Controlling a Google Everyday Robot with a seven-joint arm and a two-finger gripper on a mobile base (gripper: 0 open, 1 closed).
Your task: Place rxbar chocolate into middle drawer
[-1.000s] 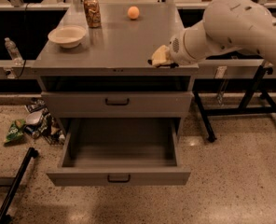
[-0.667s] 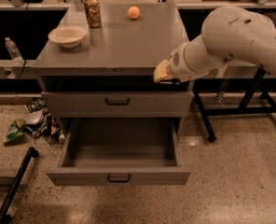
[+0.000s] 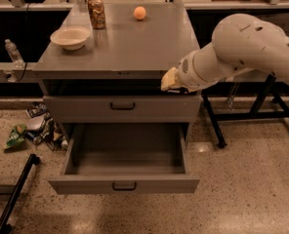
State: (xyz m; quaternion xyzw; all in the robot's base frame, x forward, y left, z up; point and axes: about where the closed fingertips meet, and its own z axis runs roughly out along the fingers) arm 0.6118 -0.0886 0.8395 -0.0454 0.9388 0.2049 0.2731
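Observation:
The middle drawer (image 3: 124, 184) is pulled out wide and its grey inside (image 3: 127, 152) shows nothing in it. The like drawer front above it (image 3: 122, 107) is shut. My gripper (image 3: 171, 80) is at the end of the big white arm (image 3: 242, 48), at the front right corner of the cabinet top (image 3: 125, 43), above the open drawer's right side. The rxbar chocolate is held in the gripper.
On the cabinet top stand a pale bowl (image 3: 70, 37), a brown patterned can (image 3: 96, 12) and an orange ball (image 3: 139, 12). Wrappers and litter (image 3: 34, 130) lie on the floor at left. A black table frame (image 3: 261, 111) stands at right, and a dark bar (image 3: 15, 194) at lower left.
My gripper has moved from over the right part of the cabinet top forward and down to its front right corner. The drawer and the things on top have not moved.

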